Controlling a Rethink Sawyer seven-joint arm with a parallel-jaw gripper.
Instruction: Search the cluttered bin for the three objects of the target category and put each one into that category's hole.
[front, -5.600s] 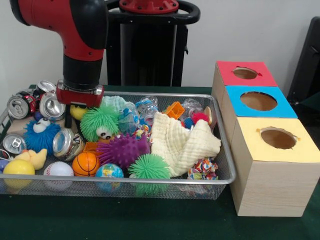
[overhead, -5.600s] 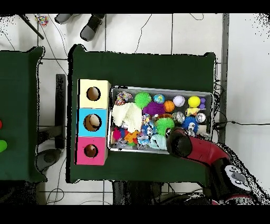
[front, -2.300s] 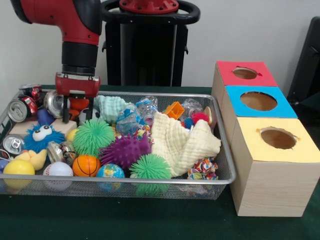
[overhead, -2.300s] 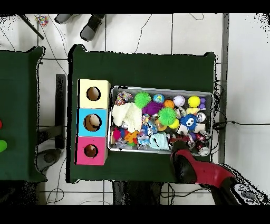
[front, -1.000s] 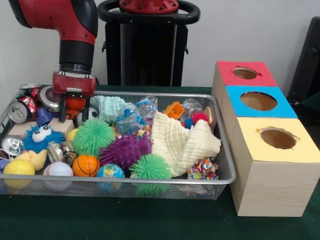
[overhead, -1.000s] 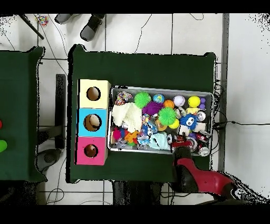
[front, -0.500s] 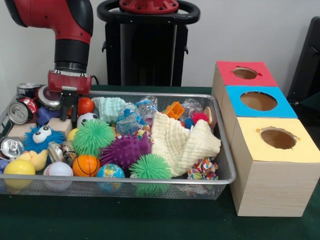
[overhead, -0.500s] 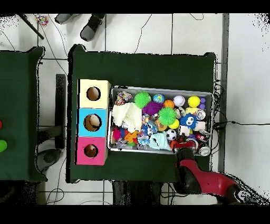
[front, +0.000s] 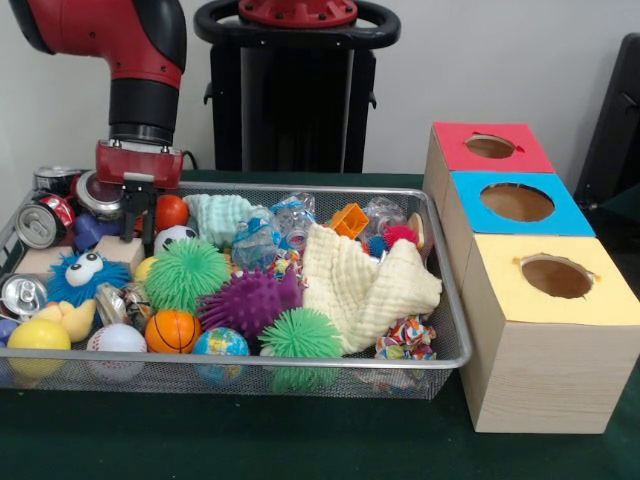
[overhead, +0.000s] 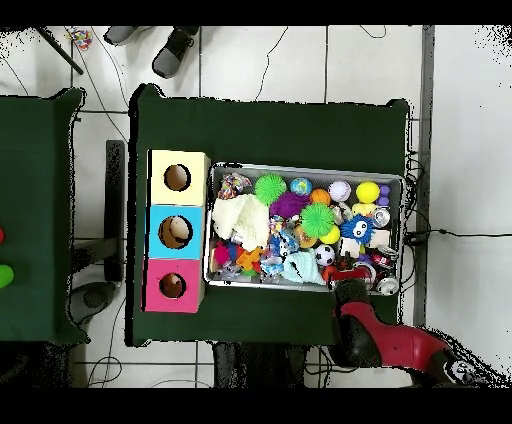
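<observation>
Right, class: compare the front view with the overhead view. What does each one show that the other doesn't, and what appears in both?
Both views show the claw hanging at the bin's back corner beside the red ball; only the front view shows the wooden sides of the boxes. Only the overhead view shows the whole green table, the floor cables and a person's shoes. Both show the wire bin, the cream cloth and the yellow box.

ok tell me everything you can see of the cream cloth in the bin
The cream cloth is a soft, waffle-textured fabric, crumpled into a loose heap with folds and a drooping corner. It lies in the wire bin, toward the end nearest the three boxes, on top of other items. In the front view a green spiky ball and a purple spiky ball press against one edge, an orange block sits behind it, and a multicoloured knotted toy lies beside it. Nothing grips it.
</observation>
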